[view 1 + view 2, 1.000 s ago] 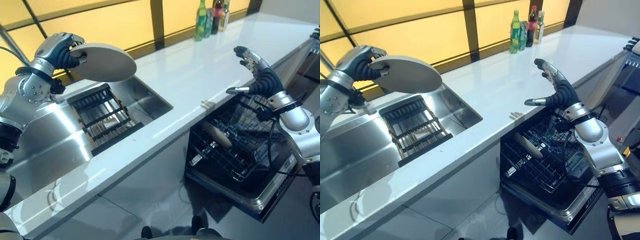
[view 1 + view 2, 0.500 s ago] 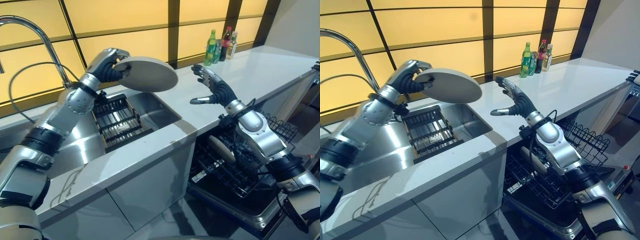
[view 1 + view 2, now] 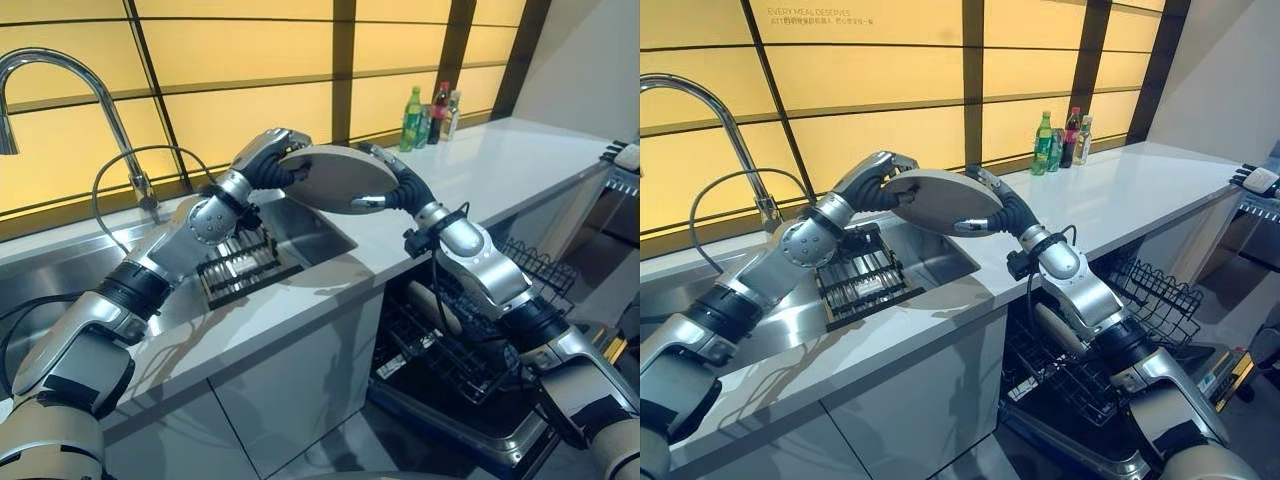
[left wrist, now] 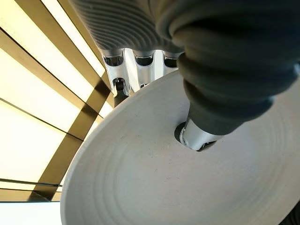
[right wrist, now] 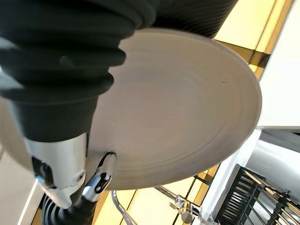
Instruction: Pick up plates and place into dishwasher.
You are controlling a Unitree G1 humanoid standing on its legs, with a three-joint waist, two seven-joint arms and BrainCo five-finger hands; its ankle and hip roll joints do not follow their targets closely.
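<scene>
A round grey plate (image 3: 340, 178) hangs tilted above the sink's right end, held in my left hand. My left hand (image 3: 268, 160) is shut on its left rim; in the left wrist view the thumb (image 4: 201, 133) presses on the plate (image 4: 164, 187) with the fingers behind its edge. My right hand (image 3: 395, 190) is open around the right rim, fingers over the top and thumb (image 5: 98, 180) against the other face of the plate (image 5: 187, 103). Below the right arm the dishwasher's black wire rack (image 3: 470, 350) is pulled out, with another pale plate (image 3: 435, 305) standing in it.
A dark dish rack (image 3: 240, 265) lies in the steel sink (image 3: 320, 225), and a tall faucet (image 3: 40, 70) stands at the back left. Three bottles (image 3: 430, 105) stand at the back of the white counter (image 3: 500, 160). A second wire basket (image 3: 1155, 295) sits right of the dishwasher rack.
The camera has shifted. My left hand has carried the plate to the right, and my right hand, apart before, has come over, still open, to the plate's right rim.
</scene>
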